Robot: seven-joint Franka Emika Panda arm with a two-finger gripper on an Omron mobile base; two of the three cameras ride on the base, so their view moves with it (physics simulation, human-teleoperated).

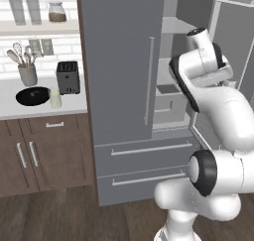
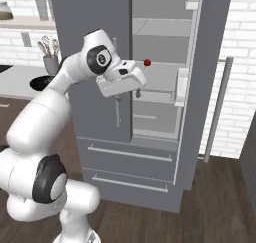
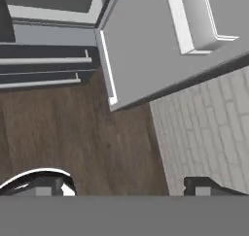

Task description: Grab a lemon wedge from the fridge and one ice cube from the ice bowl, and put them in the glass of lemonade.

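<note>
The grey fridge (image 1: 119, 61) has its left door shut and its right door (image 2: 212, 62) swung open onto pale shelves. In front of the open compartment my gripper (image 2: 128, 96) hangs at mid-shelf height, fingers pointing down, open and holding nothing. In the hand view the gripper (image 3: 125, 185) looks down on the wooden floor, the fridge drawers and the inner face of the open door (image 3: 146, 45). On the counter at left sit the black ice bowl (image 1: 32, 95) and, beside it, the glass of lemonade (image 1: 55, 99). The lemon wedge is out of view.
A small red item (image 2: 147, 62) sits on a fridge shelf just past my hand. A black toaster (image 1: 68, 77) and a grey utensil cup (image 1: 28, 75) stand behind the bowl. A wall shelf (image 1: 39, 27) carries tall glasses and a jar. The open door has a bin (image 3: 204, 21).
</note>
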